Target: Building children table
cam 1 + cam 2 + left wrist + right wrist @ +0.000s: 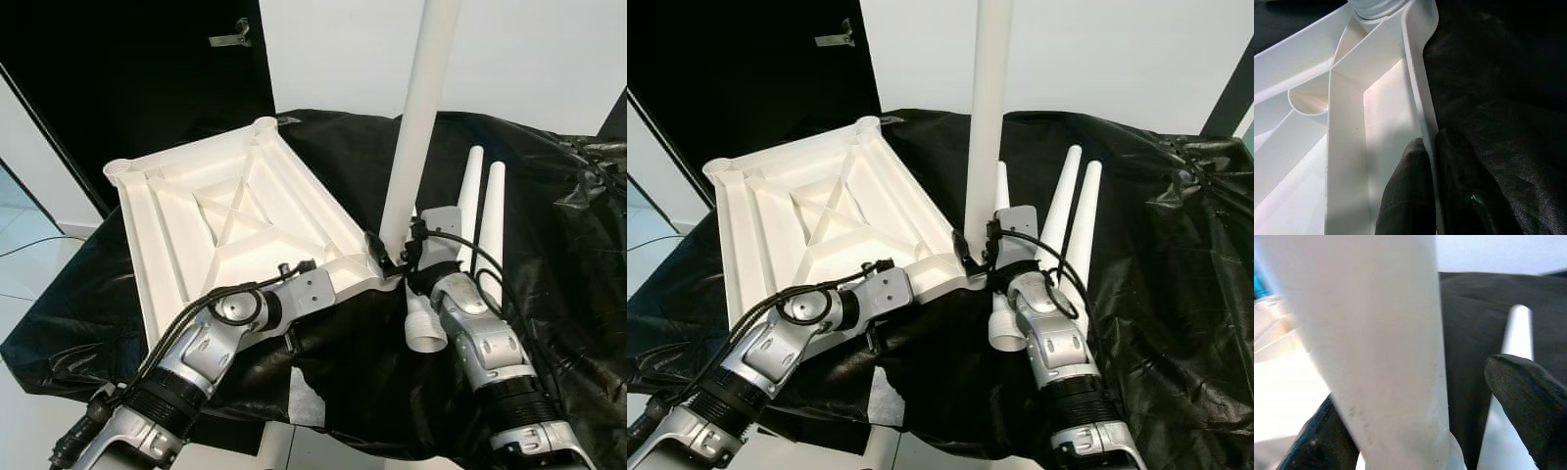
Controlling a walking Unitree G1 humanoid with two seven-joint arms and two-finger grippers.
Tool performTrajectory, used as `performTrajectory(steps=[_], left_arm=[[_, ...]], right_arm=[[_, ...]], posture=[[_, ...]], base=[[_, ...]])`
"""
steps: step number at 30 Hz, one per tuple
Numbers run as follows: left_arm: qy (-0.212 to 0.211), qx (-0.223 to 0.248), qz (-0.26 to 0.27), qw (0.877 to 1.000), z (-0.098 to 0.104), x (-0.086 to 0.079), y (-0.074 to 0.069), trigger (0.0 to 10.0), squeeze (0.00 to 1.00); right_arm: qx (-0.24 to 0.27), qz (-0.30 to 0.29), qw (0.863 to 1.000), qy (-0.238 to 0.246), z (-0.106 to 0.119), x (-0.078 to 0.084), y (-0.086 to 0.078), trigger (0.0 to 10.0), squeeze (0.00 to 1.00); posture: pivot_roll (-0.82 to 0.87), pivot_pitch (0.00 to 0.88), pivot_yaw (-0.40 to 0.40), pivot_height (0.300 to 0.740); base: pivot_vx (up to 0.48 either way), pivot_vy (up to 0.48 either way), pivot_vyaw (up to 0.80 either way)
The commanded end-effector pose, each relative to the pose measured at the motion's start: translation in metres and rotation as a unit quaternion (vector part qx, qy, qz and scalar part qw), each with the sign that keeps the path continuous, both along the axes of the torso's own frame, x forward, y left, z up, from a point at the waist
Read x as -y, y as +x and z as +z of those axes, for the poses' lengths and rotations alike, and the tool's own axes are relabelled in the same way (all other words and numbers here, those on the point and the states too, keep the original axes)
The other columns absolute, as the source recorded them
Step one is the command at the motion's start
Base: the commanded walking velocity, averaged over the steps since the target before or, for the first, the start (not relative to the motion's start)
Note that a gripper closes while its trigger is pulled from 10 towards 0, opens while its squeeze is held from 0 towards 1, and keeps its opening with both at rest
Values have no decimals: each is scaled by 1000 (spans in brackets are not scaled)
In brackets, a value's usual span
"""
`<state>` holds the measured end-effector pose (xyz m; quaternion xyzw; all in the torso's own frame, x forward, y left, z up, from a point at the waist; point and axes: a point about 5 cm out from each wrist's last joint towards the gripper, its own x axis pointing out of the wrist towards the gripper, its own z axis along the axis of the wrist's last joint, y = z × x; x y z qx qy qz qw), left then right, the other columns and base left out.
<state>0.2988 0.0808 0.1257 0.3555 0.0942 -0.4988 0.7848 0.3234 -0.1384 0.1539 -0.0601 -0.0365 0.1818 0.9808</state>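
Your left hand (1427, 161) pinches the rim of the upturned white ribbed plastic tabletop (225, 211) lying on the black-draped table (549, 255). Your right hand (397, 257) is open around the upright white tapered leg (416, 127) at its near corner.

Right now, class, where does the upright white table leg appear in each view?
Left eye: upright table leg, right of centre, at the tabletop's near corner.
Right eye: centre.
Left wrist: its base at the top edge.
Right wrist: close-up, left half.
Shared landmark: the tabletop's corner socket.
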Motion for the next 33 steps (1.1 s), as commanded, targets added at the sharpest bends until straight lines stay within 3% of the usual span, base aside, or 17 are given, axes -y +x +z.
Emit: performTrajectory(steps=[1,10,11,13,14,15,16,29,30,32,33], left_arm=[[16,19,-7,1000,4,-2,2,10000,0],[18,19,-6,1000,4,-5,3,10000,0],[19,19,-7,1000,5,-5,4,10000,0],[19,20,-7,1000,5,-5,4,10000,0],[19,21,-6,1000,6,-6,5,10000,0],[19,21,-6,1000,6,-6,5,10000,0],[20,22,-6,1000,7,-6,5,10000,0],[21,21,-7,1000,6,-5,3,10000,0],[20,20,-8,1000,6,-5,2,10000,0],[20,20,-8,1000,5,-5,2,10000,0],[20,20,-8,1000,5,-5,2,10000,0]], right_arm=[[1,24,1000,2,0,-1,1,10000,0],[3,106,993,-46,4,-3,15,9725,0],[-1,114,992,-47,4,-3,17,7961,0],[-6,125,991,-46,4,-3,18,7647,0],[-9,133,990,-52,2,-3,19,3686,0],[-10,137,989,-56,0,-3,19,3686,0],[-15,141,988,-57,-2,-4,18,0,0],[-39,117,991,-58,-18,-1,18,0,0],[-44,92,994,-44,-20,-2,17,7961,0],[-47,81,995,-37,-21,-3,16,7961,0],[-49,66,996,-32,-22,-5,16,10000,0]], posture=[[4,0,58,740],[5,0,63,740],[11,0,63,740],[12,0,63,740],[14,0,64,740],[14,0,64,740],[14,0,66,740],[26,0,58,740],[27,0,54,740],[27,0,54,740],[26,0,49,740]], base=[[0,0,0],[0,0,0],[0,0,0],[0,0,0],[0,0,0],[0,0,0],[0,0,0],[0,0,0],[0,0,0],[0,0,0],[0,0,0]])
